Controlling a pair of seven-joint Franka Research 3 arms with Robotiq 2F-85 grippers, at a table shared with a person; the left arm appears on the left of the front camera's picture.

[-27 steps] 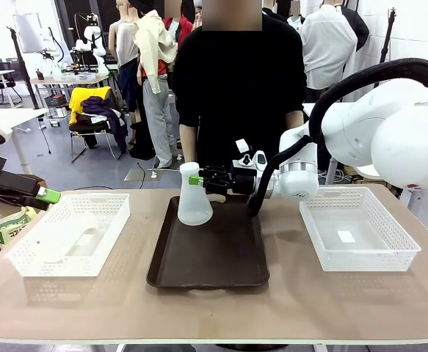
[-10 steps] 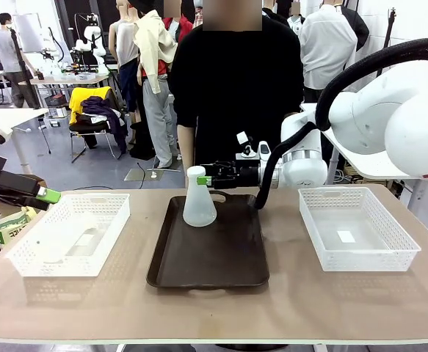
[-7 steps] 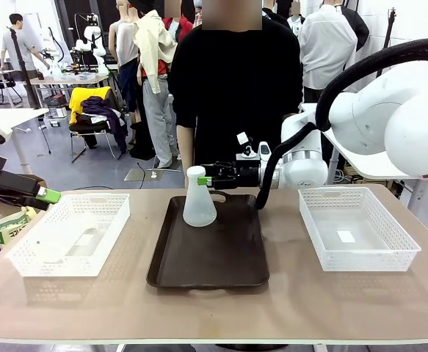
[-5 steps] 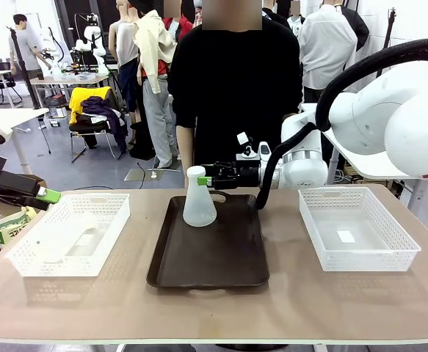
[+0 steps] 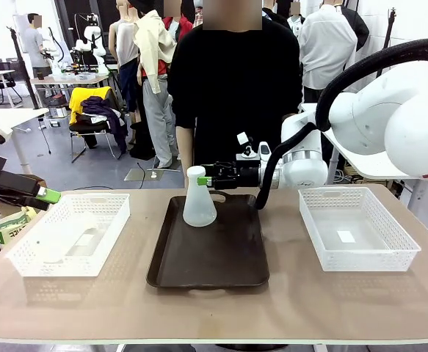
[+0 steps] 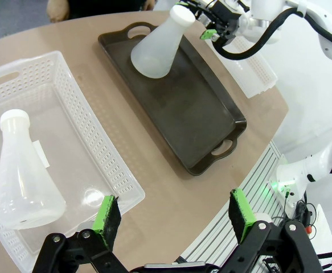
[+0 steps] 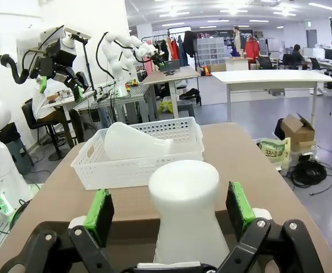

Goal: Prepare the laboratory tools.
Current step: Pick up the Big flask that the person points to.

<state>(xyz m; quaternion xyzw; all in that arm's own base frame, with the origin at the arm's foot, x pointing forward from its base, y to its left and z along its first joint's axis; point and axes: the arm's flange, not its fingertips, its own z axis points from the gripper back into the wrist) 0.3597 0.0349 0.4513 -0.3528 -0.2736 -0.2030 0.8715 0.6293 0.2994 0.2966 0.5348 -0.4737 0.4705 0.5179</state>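
Over on our left, the left claw [image 6: 173, 211] hangs spread wide with nothing in it, up beside the white lattice plastic basket [image 6: 69, 74]. In there one frosted-white plastic conical flask [image 6: 23, 176] lies on its side. In the middle, the second frosted conical flask [image 5: 198, 205] stands upright at the far end of the dark brown rectangular tray [image 5: 214, 268]. Our right claw [image 5: 206, 176] sits level with its neck, fingers spread either side, green pads clear of it. Far right sits another white lattice basket [image 5: 360, 260].

Grey floor [image 5: 89, 172]; white table [image 5: 8, 116] at left; chair [image 5: 76, 132] draped with yellow cloth [image 5: 89, 95]; ceiling strip lights [image 7: 234, 10].
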